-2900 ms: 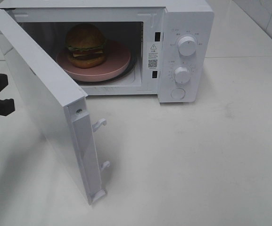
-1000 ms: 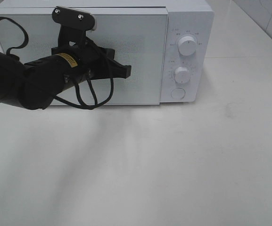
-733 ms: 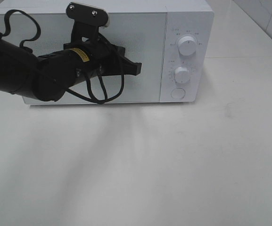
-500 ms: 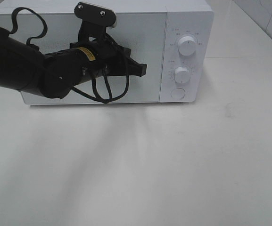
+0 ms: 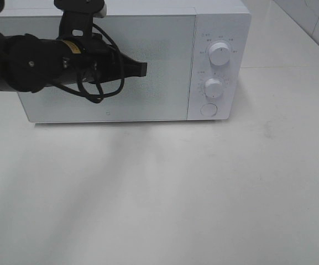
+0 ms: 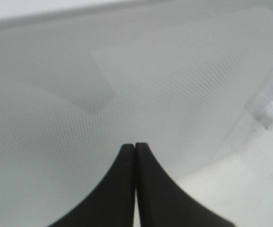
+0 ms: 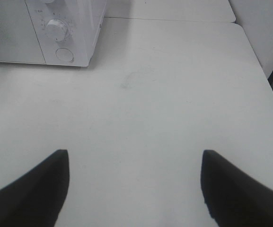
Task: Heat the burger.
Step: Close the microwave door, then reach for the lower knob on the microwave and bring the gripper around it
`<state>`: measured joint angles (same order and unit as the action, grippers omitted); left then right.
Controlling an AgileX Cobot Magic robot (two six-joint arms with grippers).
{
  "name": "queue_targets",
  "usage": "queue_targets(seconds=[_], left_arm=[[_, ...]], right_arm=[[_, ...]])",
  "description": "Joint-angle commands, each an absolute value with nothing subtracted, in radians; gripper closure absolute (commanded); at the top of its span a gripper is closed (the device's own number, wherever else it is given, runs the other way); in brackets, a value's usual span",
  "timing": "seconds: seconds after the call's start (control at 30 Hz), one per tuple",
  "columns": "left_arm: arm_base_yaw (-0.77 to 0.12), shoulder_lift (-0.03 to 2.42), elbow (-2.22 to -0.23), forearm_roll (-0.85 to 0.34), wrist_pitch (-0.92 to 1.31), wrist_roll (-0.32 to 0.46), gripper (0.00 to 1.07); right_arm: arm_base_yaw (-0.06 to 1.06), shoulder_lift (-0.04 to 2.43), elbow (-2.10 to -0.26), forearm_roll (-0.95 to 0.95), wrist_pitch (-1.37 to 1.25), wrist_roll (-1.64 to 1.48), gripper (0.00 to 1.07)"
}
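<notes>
I note L gripper (image 5: pixel 143 68) clenched, empty, tips close to microwave (image 5: pixel 226 77) door (image 5: pixel 165 55); R gripper (image 7: pixel 134 157) spread, away from microwave; burger not visible.

Our left arm (image 5: pixel 21 63) is glossy black, with looped black cables (image 5: pixel 95 95), a small yellow label (image 5: pixel 67 47) and a pale bracket (image 5: pixel 84 6) at its twelve o'clock.

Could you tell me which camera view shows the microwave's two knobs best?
The exterior high view: both the upper knob and lower knob face it, whole. The right wrist view shows the lower knob obliquely and crops the upper one. The left wrist view shows just one, blurred at its right edge, and mainly the door.
</notes>
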<state>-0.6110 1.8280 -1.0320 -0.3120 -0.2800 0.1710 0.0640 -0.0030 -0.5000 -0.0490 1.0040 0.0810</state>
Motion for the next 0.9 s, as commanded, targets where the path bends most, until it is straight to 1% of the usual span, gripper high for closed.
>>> queue_targets(seconds=[0.03, 0.07, 0.13, 0.17, 0.2, 0.23, 0.27, 0.3, 0.33, 0.37, 0.4, 0.47, 0.53, 0.57, 0.63, 0.7, 0.73, 0.77, 0.8, 0.83, 0.87, 0.9], left_arm=[[-0.612, 1.732, -0.972, -0.333, -0.109, 0.170, 1.03], [-0.612, 1.732, -0.972, -0.333, -0.109, 0.170, 1.03], [-0.612, 1.678, -0.945, -0.332, 0.020, 0.170, 0.86], [-0.612, 1.678, -0.945, -0.332, 0.020, 0.170, 0.86], [-0.610, 1.646, -0.935, -0.332, 0.102, 0.167, 0.66], [-0.606, 1.636, -0.934, -0.332, 0.146, 0.161, 0.52], [-0.606, 1.636, -0.934, -0.332, 0.146, 0.161, 0.52], [-0.603, 1.615, -0.934, -0.332, 0.230, 0.127, 0.25], [-0.603, 1.607, -0.934, -0.327, 0.263, 0.116, 0.16], [-0.603, 1.607, -0.934, -0.327, 0.263, 0.116, 0.16], [-0.603, 1.588, -0.934, -0.307, 0.328, 0.116, 0.05], [-0.603, 1.578, -0.934, -0.293, 0.362, 0.118, 0.05], [-0.603, 1.553, -0.934, -0.269, 0.483, 0.118, 0.06], [-0.603, 1.553, -0.934, -0.269, 0.483, 0.118, 0.06], [-0.603, 1.529, -0.934, -0.262, 0.573, 0.118, 0.06], [-0.603, 1.519, -0.934, -0.253, 0.602, 0.118, 0.06], [-0.603, 1.500, -0.934, -0.229, 0.678, 0.115, 0.06], [-0.603, 1.500, -0.934, -0.229, 0.678, 0.115, 0.06], [-0.603, 1.493, -0.934, -0.220, 0.706, 0.109, 0.06], [-0.603, 1.475, -0.934, -0.189, 0.763, 0.072, 0.06], [-0.603, 1.475, -0.934, -0.189, 0.763, 0.072, 0.06], [-0.603, 1.469, -0.934, -0.173, 0.782, 0.053, 0.06]], right_arm=[[0.058, -0.034, -0.498, -0.050, 0.997, 0.088, 0.32], [0.058, -0.034, -0.498, -0.050, 0.997, 0.088, 0.32], [0.058, -0.034, -0.498, -0.050, 0.997, 0.088, 0.32], [0.058, -0.034, -0.498, -0.050, 0.997, 0.088, 0.32], [0.058, -0.034, -0.498, -0.050, 0.997, 0.088, 0.32], [0.058, -0.034, -0.498, -0.050, 0.997, 0.088, 0.32], [0.058, -0.034, -0.498, -0.050, 0.997, 0.088, 0.32], [0.058, -0.034, -0.498, -0.050, 0.997, 0.088, 0.32], [0.058, -0.034, -0.498, -0.050, 0.997, 0.088, 0.32], [0.058, -0.034, -0.498, -0.050, 0.997, 0.088, 0.32], [0.058, -0.034, -0.498, -0.050, 0.997, 0.088, 0.32], [0.058, -0.034, -0.498, -0.050, 0.997, 0.088, 0.32], [0.058, -0.034, -0.498, -0.050, 0.997, 0.088, 0.32], [0.058, -0.034, -0.498, -0.050, 0.997, 0.088, 0.32], [0.058, -0.034, -0.498, -0.050, 0.997, 0.088, 0.32], [0.058, -0.034, -0.498, -0.050, 0.997, 0.088, 0.32], [0.058, -0.034, -0.498, -0.050, 0.997, 0.088, 0.32], [0.058, -0.034, -0.498, -0.050, 0.997, 0.088, 0.32], [0.058, -0.034, -0.498, -0.050, 0.997, 0.088, 0.32], [0.058, -0.034, -0.498, -0.050, 0.997, 0.088, 0.32], [0.058, -0.034, -0.498, -0.050, 0.997, 0.088, 0.32], [0.058, -0.034, -0.498, -0.050, 0.997, 0.088, 0.32]])
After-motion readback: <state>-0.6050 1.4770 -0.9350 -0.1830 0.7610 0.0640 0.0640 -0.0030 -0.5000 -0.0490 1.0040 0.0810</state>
